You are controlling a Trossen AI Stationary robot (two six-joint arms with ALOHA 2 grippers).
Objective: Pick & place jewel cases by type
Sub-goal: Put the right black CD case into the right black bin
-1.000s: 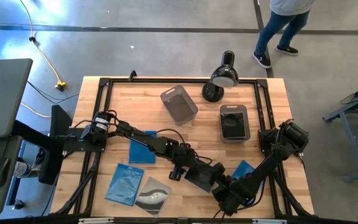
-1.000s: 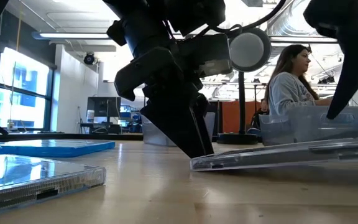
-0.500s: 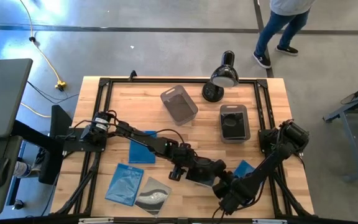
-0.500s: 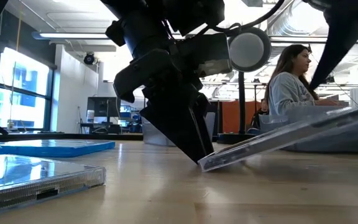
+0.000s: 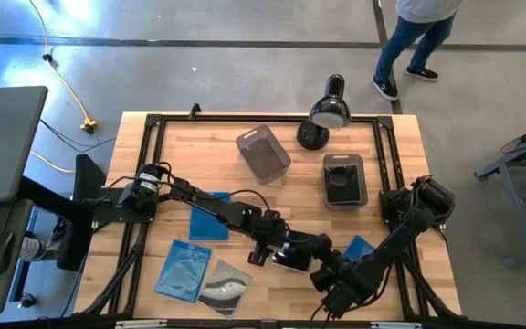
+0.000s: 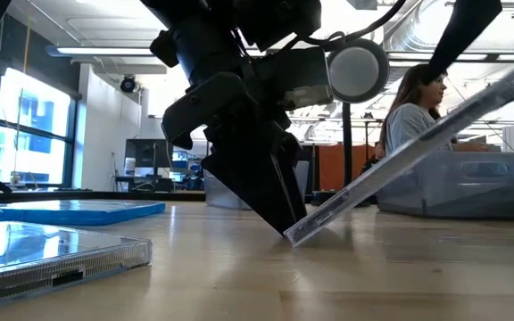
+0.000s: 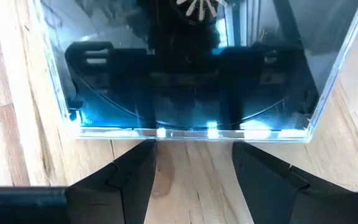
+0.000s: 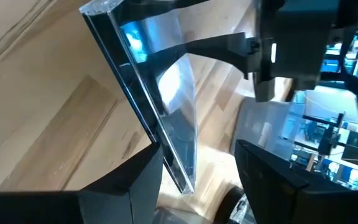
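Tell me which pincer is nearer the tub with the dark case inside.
Right. The right pincer sits below the tub, toward the front edge; the left pincer lies farther away, left of the right pincer.

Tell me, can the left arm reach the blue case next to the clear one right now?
Probably not yet. The left gripper is busy bracing the tilted dark jewel case that the right gripper tips up. The blue case itself lies uncovered.

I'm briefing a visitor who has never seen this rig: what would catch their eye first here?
Probably the dark jewel case near the table's front middle, tipped steeply up on one edge. The left pincer braces its low edge while the right pincer lifts the high one. Next, the black lamp at the back edge, and the blue cases lying flat at front left.
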